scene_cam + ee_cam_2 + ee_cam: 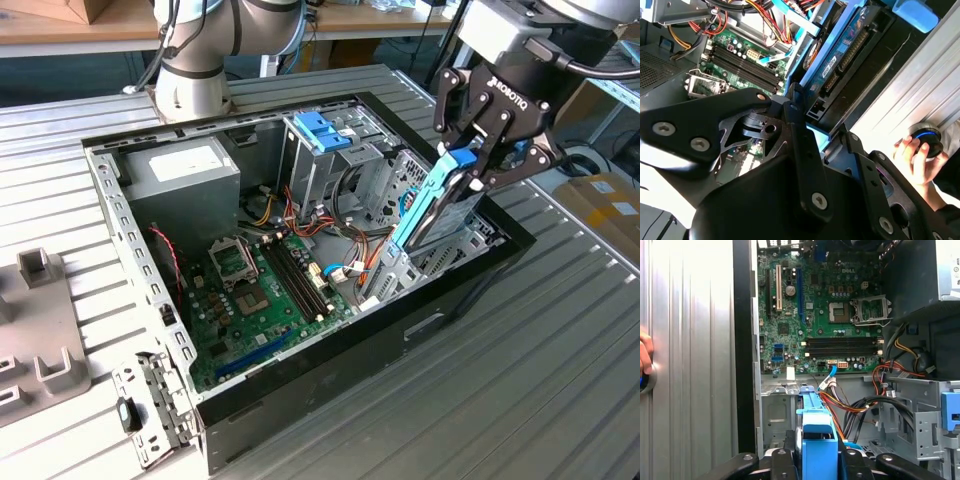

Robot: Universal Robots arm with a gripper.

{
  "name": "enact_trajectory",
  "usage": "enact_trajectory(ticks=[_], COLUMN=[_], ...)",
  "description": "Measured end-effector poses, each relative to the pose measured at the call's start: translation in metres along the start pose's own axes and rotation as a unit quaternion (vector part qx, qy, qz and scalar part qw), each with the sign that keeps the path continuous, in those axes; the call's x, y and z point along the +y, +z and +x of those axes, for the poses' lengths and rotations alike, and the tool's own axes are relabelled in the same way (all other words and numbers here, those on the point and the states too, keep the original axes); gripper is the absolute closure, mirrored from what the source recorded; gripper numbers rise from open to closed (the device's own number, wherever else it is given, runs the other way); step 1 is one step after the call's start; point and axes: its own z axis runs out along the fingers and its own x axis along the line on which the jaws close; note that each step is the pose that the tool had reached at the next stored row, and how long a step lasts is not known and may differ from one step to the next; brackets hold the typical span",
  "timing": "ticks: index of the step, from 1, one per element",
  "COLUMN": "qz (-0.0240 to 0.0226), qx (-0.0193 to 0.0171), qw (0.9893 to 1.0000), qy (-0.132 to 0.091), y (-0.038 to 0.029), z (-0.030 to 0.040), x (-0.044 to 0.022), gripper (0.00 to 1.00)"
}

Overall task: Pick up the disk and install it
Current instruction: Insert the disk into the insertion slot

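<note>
Pincer (478, 172) clamped on the disk (436, 205) over the open computer case (150, 300) (person's hand (918, 161) in second wrist view)

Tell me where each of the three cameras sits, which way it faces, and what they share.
Exterior view: off the arm, above the table, looking down at the open computer case; gripper holds the disk.
First wrist view: on the arm, looking past the disk to the motherboard.
Second wrist view: on the arm, looking over gripper links; a person's hand shows.
Shared: all three show the disk and motherboard.
</note>
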Motion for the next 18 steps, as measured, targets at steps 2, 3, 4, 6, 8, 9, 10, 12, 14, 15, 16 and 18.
enact_trajectory(ticks=[2, 3, 4, 6, 8, 9, 10, 12, 14, 15, 16, 18], qz=[0.0000, 0.0000, 0.0000, 0.0000, 0.0000, 0.0000, 0.0000, 0.0000, 0.0000, 0.0000, 0.0000, 0.0000], qx=[0.0000, 0.0000, 0.0000, 0.0000, 0.0000, 0.0000, 0.0000, 0.0000, 0.0000, 0.0000, 0.0000, 0.0000], qw=[1.0000, 1.0000, 1.0000, 1.0000, 1.0000, 1.0000, 1.0000, 1.0000, 1.0000, 1.0000, 1.0000, 1.0000], qy=[0.000, 0.000, 0.000, 0.000, 0.000, 0.000, 0.000, 0.000, 0.000, 0.000, 0.000, 0.000], y=[0.0006, 0.0010, 0.0014, 0.0022, 0.0028, 0.0032, 0.0035, 0.0042, 0.0048, 0.0050, 0.0053, 0.0062], z=[0.0000, 0.0000, 0.0001, 0.0001, 0.0001, 0.0001, 0.0001, 0.0002, 0.0002, 0.0002, 0.0002, 0.0003], x=[0.0000, -0.0001, -0.0001, -0.0001, -0.0001, -0.0002, -0.0002, -0.0002, -0.0002, -0.0002, -0.0003, -0.0003], gripper=[0.63, 0.63, 0.63, 0.63, 0.63, 0.63, 0.63, 0.63, 0.63, 0.63, 0.63, 0.63])
